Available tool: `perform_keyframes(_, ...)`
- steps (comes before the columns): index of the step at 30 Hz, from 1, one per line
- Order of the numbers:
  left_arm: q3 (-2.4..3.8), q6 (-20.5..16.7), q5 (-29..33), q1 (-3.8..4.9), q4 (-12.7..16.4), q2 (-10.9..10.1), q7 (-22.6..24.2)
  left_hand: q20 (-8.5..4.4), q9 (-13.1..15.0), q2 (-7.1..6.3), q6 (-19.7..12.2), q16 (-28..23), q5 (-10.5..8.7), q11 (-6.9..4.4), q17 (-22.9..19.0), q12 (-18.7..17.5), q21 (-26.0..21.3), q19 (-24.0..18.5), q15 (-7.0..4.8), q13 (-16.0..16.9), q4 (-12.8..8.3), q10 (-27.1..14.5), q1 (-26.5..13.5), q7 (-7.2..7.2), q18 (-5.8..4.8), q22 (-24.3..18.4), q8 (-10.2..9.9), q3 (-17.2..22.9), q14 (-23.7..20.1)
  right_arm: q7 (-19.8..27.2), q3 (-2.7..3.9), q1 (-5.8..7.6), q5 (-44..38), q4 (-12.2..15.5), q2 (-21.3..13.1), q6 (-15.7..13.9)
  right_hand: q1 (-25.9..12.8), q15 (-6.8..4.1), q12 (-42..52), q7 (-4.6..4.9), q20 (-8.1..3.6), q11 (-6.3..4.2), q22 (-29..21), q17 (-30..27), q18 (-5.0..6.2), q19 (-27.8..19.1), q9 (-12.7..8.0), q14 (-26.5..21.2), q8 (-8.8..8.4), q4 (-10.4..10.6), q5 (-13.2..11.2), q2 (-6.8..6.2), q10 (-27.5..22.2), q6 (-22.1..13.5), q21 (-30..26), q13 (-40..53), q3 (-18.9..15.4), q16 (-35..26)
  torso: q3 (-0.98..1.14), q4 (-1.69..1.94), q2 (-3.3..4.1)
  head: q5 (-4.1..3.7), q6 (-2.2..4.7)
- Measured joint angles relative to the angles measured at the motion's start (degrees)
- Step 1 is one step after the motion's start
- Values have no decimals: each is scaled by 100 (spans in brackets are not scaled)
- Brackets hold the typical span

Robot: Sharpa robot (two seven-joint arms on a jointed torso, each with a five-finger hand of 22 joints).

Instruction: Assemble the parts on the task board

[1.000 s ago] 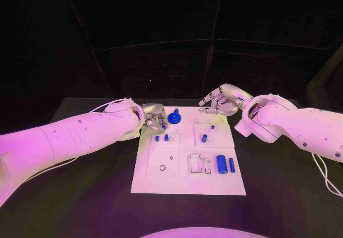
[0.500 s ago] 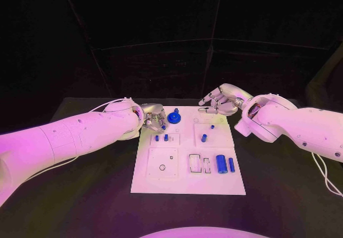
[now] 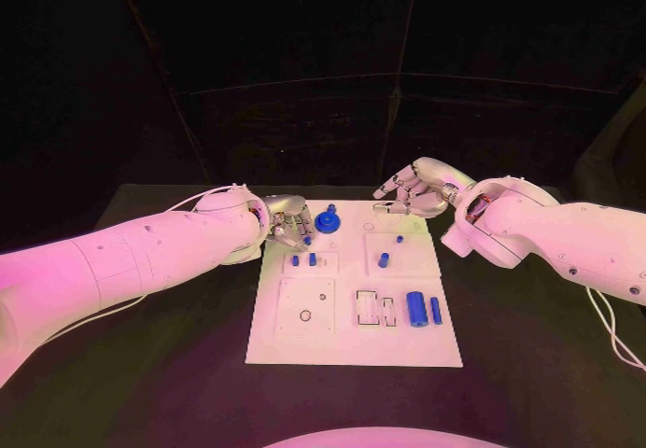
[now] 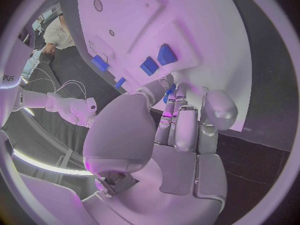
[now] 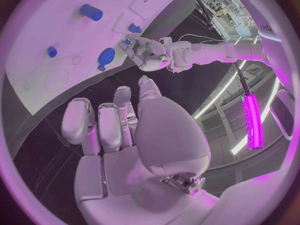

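Task board [image 3: 353,322] bears blue parts [image 3: 417,308]; no legible writing on it.

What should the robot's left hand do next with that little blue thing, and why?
Probably open the left hand and draw it back, leaving the piece where it stands. It seems to pinch a small blue piece at its fingertips, on the board's far left corner, next to the round blue knob. The right hand is off the far edge, holding nothing, so the way looks free.
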Motion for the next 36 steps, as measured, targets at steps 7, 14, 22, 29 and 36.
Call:
perform_keyframes(7, 6, -125, 12, 2, 41, -142, 17, 54, 0, -67, -546, 0, 0, 136, -88, -179, -244, -54, 111, -32, -60, -659, 70, -46, 0, -230, 0, -156, 12, -11, 0, 0, -56, -69, -14, 3, 251, -43, -1058, 28, 1, 7, -533, -536, 136, -375, 18, -43, 85, -75, -224, 100, -694, 28, -377, -895, 19, -480, -1, 3, -3, -1, 10)
perform_keyframes(14, 25, -375, 272, 9, 197, -406, 157, 71, 33, -4, -458, -21, 0, 134, -119, -113, -323, -71, 110, 0, -60, -698, 133, 40, 0, -301, 39, -235, 12, -131, 0, 0, -676, -244, -23, 143, 883, 4, -2629, 54, 31, 110, -872, -1074, 136, -501, 15, -79, 155, -262, -738, 120, -1119, 262, -641, -2389, 182, -1000, -3, 4, -7, -5, 38)
perform_keyframes(22, 31, -752, 1877, 23, 612, -929, 930, 115, 63, 115, -28, -189, 0, 105, -445, 294, -961, -280, 133, 52, -11, -249, 126, 220, 91, -836, 173, -185, -16, -416, 0, -49, -2097, -301, -19, 383, 1072, 42, -3369, 17, 81, 113, -745, -1020, 135, -387, -5, -41, 72, -265, -915, 74, -910, 408, -616, -3452, 333, -1012, 2, 2, -5, -85, 117)
perform_keyframes(29, 28, -881, 4305, 25, 1109, -1340, 2013, 141, 36, 135, 73, -1180, 0, 103, -2137, 410, -2414, -1049, 151, 4, -5, -213, 107, 223, 320, -2014, 173, -129, -836, -708, -6, -123, -3245, -294, -4, 531, 1102, 62, -3582, 17, 103, 145, -723, -1014, 136, -365, -10, -21, -32, -252, -999, 43, -942, 408, -600, -3784, 381, -1012, -2, -1, -2, -207, 154)
perform_keyframes(36, 24, -943, 5795, 25, 1449, -1645, 2626, 142, 36, 135, 92, -1461, 0, 103, -2632, 488, -2550, -1166, 147, 4, -4, -214, 107, 242, 319, -2106, 196, -98, -1077, -880, -5, -208, -3821, -323, 45, 674, 1133, 62, -3739, 17, 103, 196, -730, -1041, 136, -365, -10, -21, -111, -283, -1054, 13, -993, 408, -600, -4071, 445, -1012, -8, 3, -2, -246, 164)
